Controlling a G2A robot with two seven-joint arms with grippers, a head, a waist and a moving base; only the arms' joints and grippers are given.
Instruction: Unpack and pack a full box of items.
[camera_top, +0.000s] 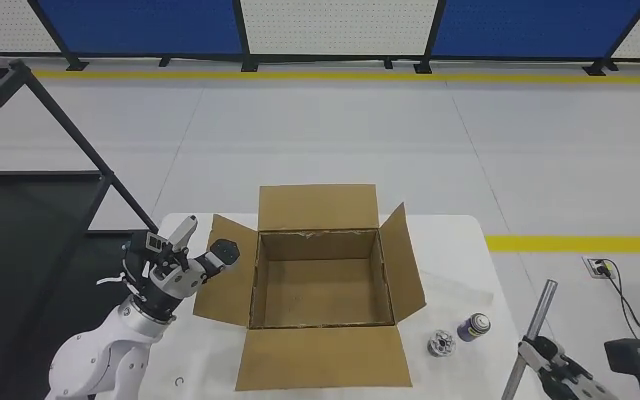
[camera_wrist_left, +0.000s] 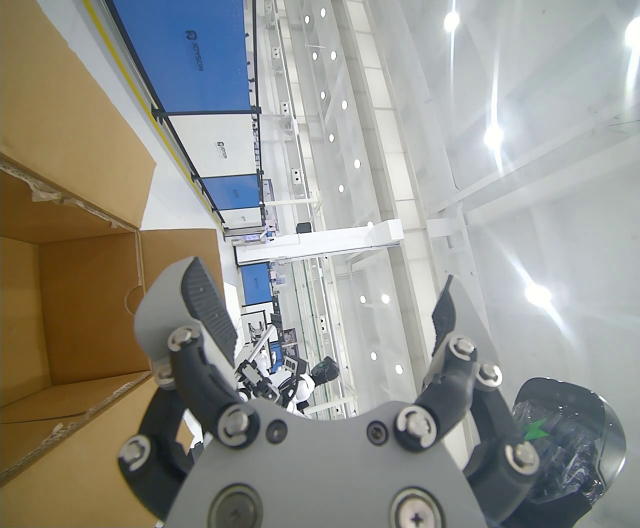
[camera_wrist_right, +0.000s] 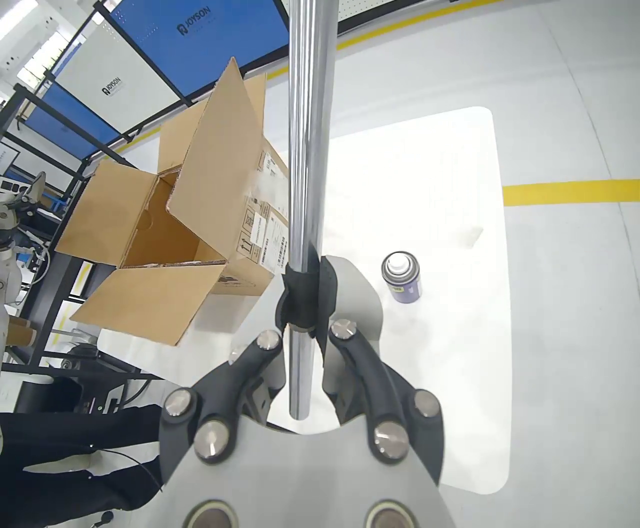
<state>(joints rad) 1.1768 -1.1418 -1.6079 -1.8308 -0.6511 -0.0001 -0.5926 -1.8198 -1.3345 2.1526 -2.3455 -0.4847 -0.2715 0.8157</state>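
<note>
box mouth: brown cardboard box opens upward, bare floor visible wall to wall; a straight drop from above is free.
flaps: all four splay outward. left flap angles up just beside left gripper, right flap stands raised too; both block sideways entry. near flap lies flat on the robot's side.
right of box: small dark-blue spray can and round metal part sit near each other on white table.
rod: chrome metal rod clamped in right gripper, tilted upward near the can.
</note>
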